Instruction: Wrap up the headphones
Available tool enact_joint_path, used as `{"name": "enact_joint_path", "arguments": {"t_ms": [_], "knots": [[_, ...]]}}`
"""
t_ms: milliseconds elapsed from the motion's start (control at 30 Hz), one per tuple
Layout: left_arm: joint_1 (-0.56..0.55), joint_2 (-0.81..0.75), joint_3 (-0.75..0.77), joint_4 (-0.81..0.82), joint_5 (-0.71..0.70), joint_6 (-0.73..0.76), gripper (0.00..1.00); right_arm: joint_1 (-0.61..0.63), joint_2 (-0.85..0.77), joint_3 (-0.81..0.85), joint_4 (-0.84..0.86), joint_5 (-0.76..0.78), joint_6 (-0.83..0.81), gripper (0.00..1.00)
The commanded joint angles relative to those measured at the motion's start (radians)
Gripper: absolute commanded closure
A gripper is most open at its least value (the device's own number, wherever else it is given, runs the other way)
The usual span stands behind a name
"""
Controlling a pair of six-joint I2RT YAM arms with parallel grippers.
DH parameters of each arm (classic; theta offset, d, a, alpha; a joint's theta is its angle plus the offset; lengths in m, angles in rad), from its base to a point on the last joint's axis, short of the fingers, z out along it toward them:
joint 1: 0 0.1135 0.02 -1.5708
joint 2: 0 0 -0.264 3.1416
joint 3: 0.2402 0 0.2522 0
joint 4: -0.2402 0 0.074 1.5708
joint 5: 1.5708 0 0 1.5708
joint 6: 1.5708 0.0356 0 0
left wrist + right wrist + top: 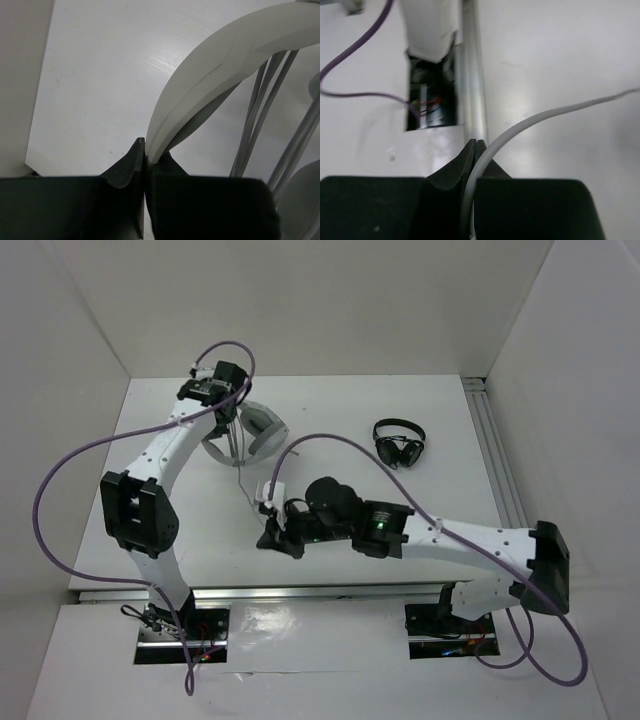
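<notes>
**A:** Where are the headphones right now?

**B:** In my overhead view, the light grey headphones (262, 430) are at the far left part of the white table (340, 405), just under my left arm's wrist. My left gripper (145, 150) is clamped on the edge of their wide headband (200, 85). The band curves up and to the right from between the two black fingers.

**A:** And the cable?

**B:** The thin grey cable (545, 116) leads from the headphones toward the near middle of the table. My right gripper (475, 145) is pinched tight on it there. In the right wrist view, the cable arcs out of the closed fingers toward the right edge. In the left wrist view, several straight thin grey strands pass behind the headband.

**A:** Anything else on the table?

**B:** A smaller pair of black headphones (400, 443) lies well apart to the right. Neither arm touches it.
</notes>
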Motion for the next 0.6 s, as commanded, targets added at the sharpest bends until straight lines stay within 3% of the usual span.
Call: {"name": "enact_joint_path", "arguments": {"t_ms": [0,167,367,567], "knots": [[-0.103,-0.086,-0.102,0.144,0.023,0.06,1.0,0.002,-0.069,0.154,-0.332,0.375,-0.196,1.0],[-0.208,-0.204,-0.321,0.178,0.076,0.114,1.0,-0.068,-0.121,0.289,-0.389,0.695,-0.321,1.0],[-0.38,-0.294,-0.438,0.176,0.074,0.14,1.0,-0.195,-0.13,0.4,-0.385,0.747,-0.407,1.0],[-0.521,-0.47,-0.524,0.196,0.154,0.189,1.0,-0.244,-0.226,0.26,-0.227,0.76,-0.427,1.0]]}}
